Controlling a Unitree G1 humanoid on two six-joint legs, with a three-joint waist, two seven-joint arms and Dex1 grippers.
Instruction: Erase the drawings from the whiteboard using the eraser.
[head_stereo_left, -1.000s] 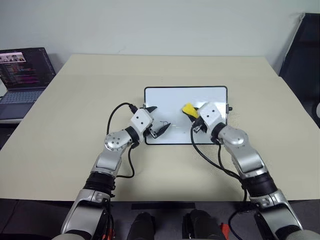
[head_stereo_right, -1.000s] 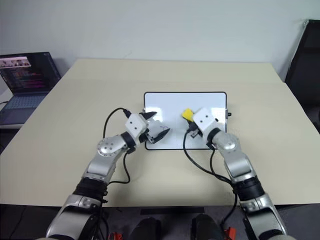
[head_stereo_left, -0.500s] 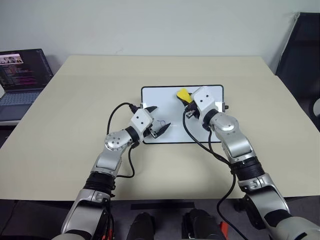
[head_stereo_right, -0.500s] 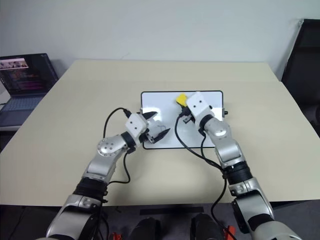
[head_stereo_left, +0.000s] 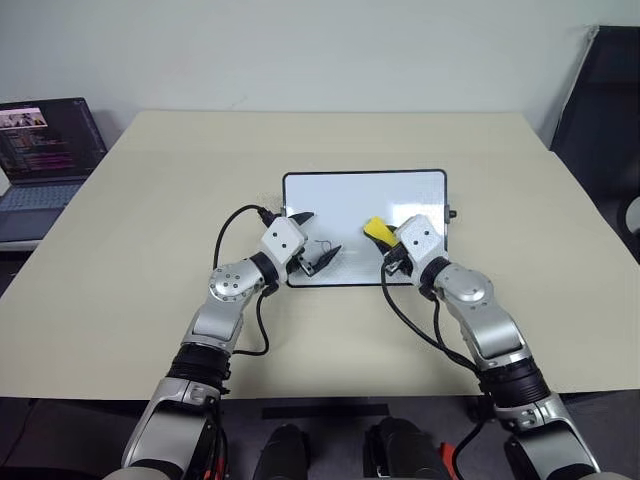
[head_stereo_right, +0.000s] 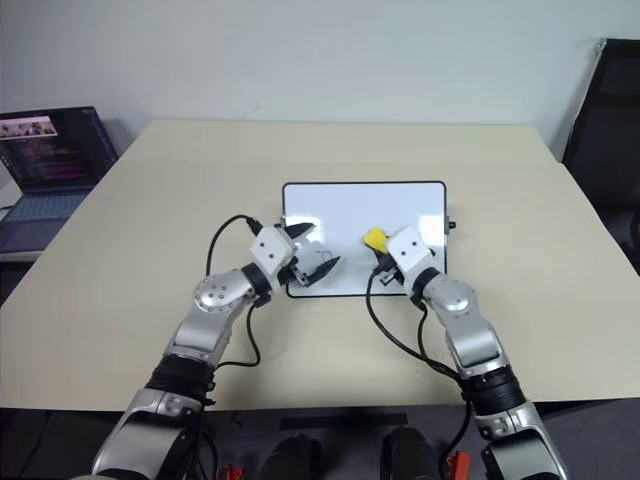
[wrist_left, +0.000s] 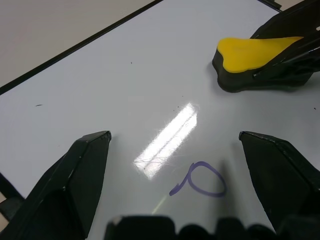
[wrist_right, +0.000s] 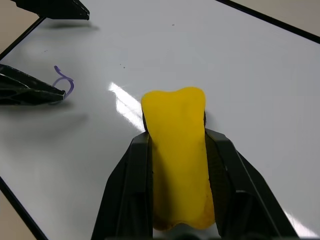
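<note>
Likely an office: beige table (head_stereo_left: 150, 250), open laptop (head_stereo_left: 45, 160).

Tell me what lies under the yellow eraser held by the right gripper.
Under the yellow block eraser with its dark underside lies the glossy white whiteboard. The patch directly beneath it is covered, so any marks there cannot be seen. One purple loop drawing shows beside it.

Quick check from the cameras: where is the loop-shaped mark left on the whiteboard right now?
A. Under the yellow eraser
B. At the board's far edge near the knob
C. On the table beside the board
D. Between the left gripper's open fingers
D: the left wrist view shows the loop mark on the whiteboard between the open left gripper, with the eraser held apart from it in the right gripper.
</note>
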